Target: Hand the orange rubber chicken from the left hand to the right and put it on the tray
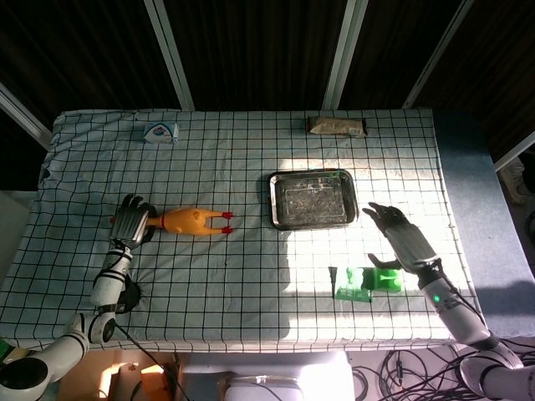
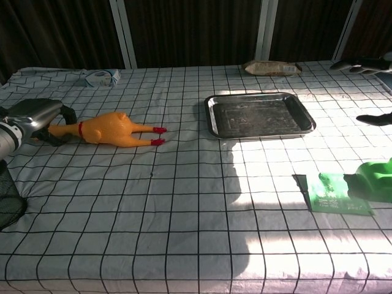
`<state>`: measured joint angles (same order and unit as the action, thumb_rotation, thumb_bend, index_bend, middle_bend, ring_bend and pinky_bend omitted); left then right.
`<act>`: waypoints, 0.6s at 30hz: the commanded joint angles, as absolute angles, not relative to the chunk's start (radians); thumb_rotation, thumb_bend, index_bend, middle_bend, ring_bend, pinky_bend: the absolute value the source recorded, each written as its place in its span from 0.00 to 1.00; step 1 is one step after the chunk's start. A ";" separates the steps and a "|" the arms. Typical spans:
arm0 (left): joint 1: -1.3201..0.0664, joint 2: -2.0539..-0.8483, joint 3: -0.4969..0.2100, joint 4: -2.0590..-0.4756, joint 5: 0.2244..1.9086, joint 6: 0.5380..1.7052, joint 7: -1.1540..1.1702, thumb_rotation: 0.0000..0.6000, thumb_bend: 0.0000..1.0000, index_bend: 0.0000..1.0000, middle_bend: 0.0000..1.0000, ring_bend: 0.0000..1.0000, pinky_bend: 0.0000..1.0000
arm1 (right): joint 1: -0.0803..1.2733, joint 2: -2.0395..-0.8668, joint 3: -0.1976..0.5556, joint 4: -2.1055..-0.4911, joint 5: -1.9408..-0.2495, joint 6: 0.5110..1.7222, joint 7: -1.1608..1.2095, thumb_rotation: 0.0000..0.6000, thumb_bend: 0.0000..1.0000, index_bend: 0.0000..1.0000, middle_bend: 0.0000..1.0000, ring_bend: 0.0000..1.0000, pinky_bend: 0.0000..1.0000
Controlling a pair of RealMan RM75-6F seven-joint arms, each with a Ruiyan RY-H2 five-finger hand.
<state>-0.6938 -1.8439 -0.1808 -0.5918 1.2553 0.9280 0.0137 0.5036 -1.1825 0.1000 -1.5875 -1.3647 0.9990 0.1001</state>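
The orange rubber chicken (image 1: 191,221) (image 2: 110,129) lies on its side on the checked cloth at the left, red feet pointing right. My left hand (image 1: 129,224) (image 2: 37,116) is at its head end, fingers curled over the head and neck, thumb below; the head is hidden by them. The steel tray (image 1: 312,199) (image 2: 260,115) sits right of centre with nothing in it. My right hand (image 1: 399,236) hovers right of the tray, fingers spread and holding nothing; in the chest view only its fingertips (image 2: 361,63) show at the right edge.
A green packet (image 1: 355,284) (image 2: 337,195) and a green toy (image 1: 386,280) (image 2: 373,180) lie just below the right hand. A white-blue pack (image 1: 160,132) and a brown bag (image 1: 337,126) sit near the far edge. A black round object (image 2: 9,196) stands at the left edge.
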 commanded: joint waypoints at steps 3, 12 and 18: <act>-0.682 -1.831 -0.180 -0.621 1.289 0.992 -0.021 1.00 0.60 0.67 0.58 0.28 0.18 | 0.503 -1.181 0.100 -1.584 -1.364 0.998 0.105 1.00 0.26 0.00 0.00 0.00 0.00; -0.671 -1.771 -0.192 -0.725 1.313 1.075 0.008 1.00 0.61 0.67 0.62 0.32 0.19 | 0.506 -1.186 0.098 -1.577 -1.370 0.994 0.115 1.00 0.26 0.00 0.00 0.00 0.00; -0.651 -1.704 -0.204 -0.852 1.316 1.134 0.064 1.00 0.64 0.68 0.64 0.33 0.21 | 0.508 -1.192 0.099 -1.575 -1.383 1.002 0.125 1.00 0.26 0.00 0.00 0.00 0.00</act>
<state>-0.6608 -1.7312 -0.1981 -0.8086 1.3137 1.1095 0.0429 0.5075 -1.1902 0.0987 -1.5758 -1.3805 0.9996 0.1233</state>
